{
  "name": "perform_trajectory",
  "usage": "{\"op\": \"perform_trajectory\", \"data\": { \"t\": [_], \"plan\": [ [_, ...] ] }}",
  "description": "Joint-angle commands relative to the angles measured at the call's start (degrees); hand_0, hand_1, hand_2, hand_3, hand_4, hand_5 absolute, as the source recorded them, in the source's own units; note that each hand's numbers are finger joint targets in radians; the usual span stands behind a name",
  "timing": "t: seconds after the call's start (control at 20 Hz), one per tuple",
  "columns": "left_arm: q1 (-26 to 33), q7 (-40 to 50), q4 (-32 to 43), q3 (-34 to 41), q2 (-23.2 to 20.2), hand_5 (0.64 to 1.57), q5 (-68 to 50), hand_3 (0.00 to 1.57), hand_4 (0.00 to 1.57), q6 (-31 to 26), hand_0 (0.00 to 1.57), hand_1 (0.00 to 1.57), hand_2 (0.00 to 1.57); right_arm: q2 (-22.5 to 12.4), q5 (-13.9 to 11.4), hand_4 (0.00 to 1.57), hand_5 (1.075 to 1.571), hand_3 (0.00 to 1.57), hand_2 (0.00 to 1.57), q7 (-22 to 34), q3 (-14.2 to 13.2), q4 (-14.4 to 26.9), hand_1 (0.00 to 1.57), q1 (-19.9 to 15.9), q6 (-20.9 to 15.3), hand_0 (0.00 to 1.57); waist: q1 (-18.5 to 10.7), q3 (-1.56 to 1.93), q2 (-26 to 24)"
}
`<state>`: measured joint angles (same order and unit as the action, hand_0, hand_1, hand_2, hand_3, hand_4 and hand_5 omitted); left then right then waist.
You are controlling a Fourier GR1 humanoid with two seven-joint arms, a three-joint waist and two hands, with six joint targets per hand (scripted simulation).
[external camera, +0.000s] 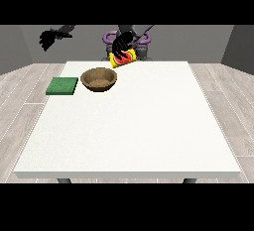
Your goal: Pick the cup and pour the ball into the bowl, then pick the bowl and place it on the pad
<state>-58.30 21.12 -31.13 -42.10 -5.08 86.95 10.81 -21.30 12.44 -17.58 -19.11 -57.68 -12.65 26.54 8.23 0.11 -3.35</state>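
Yellow cup (123, 59) tilted, gripped by hand at view's right (120, 45), just beyond brown bowl (99, 80), green pad (62, 86) beside.

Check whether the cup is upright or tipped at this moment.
Tipped. The yellow cup lies tilted in the robot hand above the table's far edge, beside the brown bowl. No ball is visible.
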Motion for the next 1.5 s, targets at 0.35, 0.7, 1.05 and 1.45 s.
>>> {"op": "perform_trajectory", "data": {
  "t": [0.35, 0.7, 1.05, 1.45],
  "plan": [
    [-0.3, -3.3, -0.4, -3.7, -0.2, 1.134, 10.5, 1.57, 1.53, -6.1, 1.45, 1.45, 1.57, 1.0, 0.3, 0.00, 1.569, 0.00, 0.00, 2.9, 0.7, -0.7, 0.00, 0.4, -1.0, 0.00, -1.1, -0.11, -0.4],
    [8.1, 3.0, -10.9, 22.2, 1.5, 1.156, -15.9, 1.57, 1.57, 9.5, 1.30, 1.30, 1.57, -0.5, 2.2, 0.10, 1.565, 0.00, 0.00, 4.7, -2.3, 0.2, 0.00, 2.7, -2.2, 0.00, -6.7, -0.78, -1.4],
    [18.7, -5.4, -22.0, 36.0, 5.0, 1.561, -45.5, 0.00, 0.42, 20.0, 0.00, 0.00, 0.00, 4.2, 1.8, 0.35, 1.567, 0.00, 0.00, 4.0, -0.2, -2.0, 0.00, -1.1, -4.9, 0.00, -6.1, -1.59, 7.3],
    [29.2, -27.6, -35.5, 35.4, 5.1, 1.565, -75.9, 0.00, 0.00, 9.6, 0.00, 0.00, 0.00, 11.1, -2.1, 0.21, 1.571, 0.00, 0.00, 2.1, 1.6, -2.7, 0.00, -3.9, -15.6, 0.00, -12.1, -0.40, 11.0]
  ]
}}
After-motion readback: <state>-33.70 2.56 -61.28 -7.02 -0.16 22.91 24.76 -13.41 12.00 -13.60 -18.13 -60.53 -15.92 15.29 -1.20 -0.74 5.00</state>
